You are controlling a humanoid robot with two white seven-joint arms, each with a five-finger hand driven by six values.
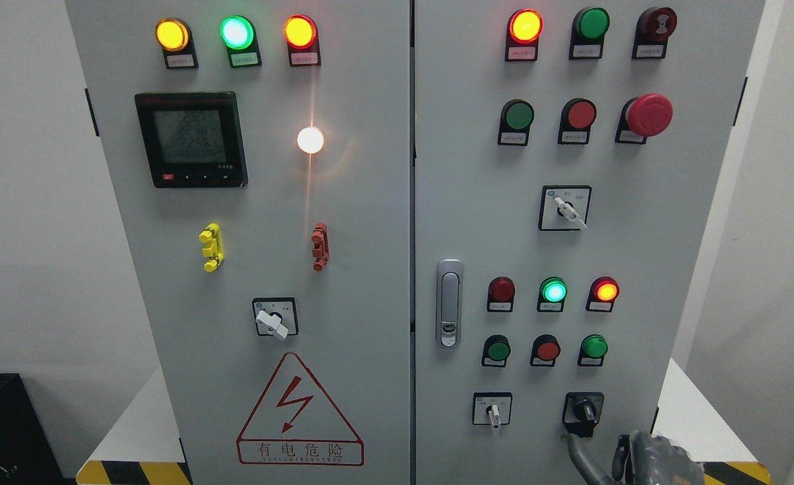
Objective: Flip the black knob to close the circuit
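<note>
Black knob sits bottom right of the right cabinet door, below the green button and right of the small white selector. Right hand enters at the bottom edge, one finger reaching up to just under the knob's plate, apparently touching; grip state can't be told, mostly cropped. Free panel right of the knob up to the door edge.

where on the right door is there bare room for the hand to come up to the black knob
Bare panel lies between the white selector and the black knob, and right of the knob to the door edge. Above is crowded: the three-button row. The right hand sits just below the knob at the frame bottom.
</note>
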